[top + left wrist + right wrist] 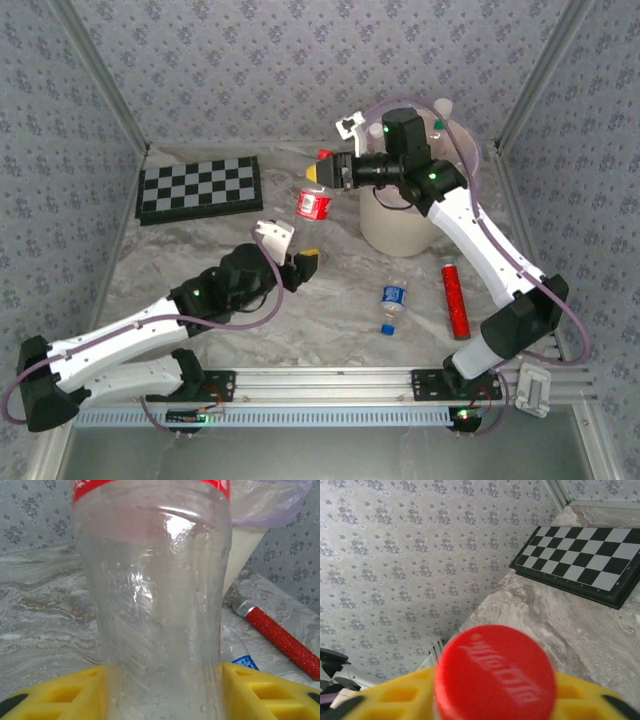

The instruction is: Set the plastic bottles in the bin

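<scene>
Looking down from the top cam: marbled grey tabletop (200, 270) w/ patterned wallpaper walls on three sides. Left claw (305, 262) and right claw (322, 170) are both at one clear red-label bottle (314, 203), just left of the bin (400, 225). Left claw is clamped on its lower body, right claw closing on its neck just below the red cap (325, 155). Bin stands right of centre, pale bottle tops (443, 106) poking up at its far rim. A blue-label bottle (393, 303) lies on the tabletop in front of the bin, w/ a red glitter cylinder (457, 300) just right of it. A black-and-white checkerboard (200, 188) lies far left, well apart.

Left wrist cam: yellow fingers (55, 695) press both sides of the clear ridged body. Red label band at top, no text readable. Behind it: bin's cream wall, pale pink liner (270, 500), cylinder's silver end, a corner of blue label.

Right wrist cam: red cap sits in front of yellow fingers; raised lettering on top, too blurred to read. Checkerboard lies beyond on the tabletop.
</scene>
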Robot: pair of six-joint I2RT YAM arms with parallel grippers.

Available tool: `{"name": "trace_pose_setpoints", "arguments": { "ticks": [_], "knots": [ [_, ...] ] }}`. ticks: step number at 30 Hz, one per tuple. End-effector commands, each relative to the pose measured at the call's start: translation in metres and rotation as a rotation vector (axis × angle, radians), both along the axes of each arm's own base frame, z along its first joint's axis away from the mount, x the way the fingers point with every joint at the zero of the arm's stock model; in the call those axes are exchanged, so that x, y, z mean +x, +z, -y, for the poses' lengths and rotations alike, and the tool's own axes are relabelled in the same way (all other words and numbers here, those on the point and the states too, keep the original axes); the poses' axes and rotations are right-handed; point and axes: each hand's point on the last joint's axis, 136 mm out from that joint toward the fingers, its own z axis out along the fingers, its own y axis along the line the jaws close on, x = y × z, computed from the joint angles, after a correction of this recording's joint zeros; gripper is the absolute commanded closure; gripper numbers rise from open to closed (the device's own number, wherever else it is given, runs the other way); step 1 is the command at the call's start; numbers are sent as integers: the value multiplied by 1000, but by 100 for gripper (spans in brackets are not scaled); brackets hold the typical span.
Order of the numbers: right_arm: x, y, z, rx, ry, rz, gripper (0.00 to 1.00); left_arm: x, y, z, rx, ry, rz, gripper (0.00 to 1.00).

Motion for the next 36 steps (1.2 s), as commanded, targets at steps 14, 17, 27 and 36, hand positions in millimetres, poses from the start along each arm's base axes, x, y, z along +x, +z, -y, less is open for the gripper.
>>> {"name": "trace_pose_setpoints", "arguments": {
  "ticks": [14, 17, 27, 36],
  "knots": [
    [20, 149, 112, -16, -358, 431, 91, 11, 32, -16, -41, 80, 53, 1],
    [24, 174, 175, -90, -621, 536, 94, 14, 21, -20, -37, 98, 24, 1],
    [53, 157, 275, -424, -992, 591, 100, 31, -11, -18, -16, 120, -81, 1],
    [105, 82, 256, -580, -824, 395, 100, 31, -22, -19, -2, 128, -124, 1]
  ]
}}
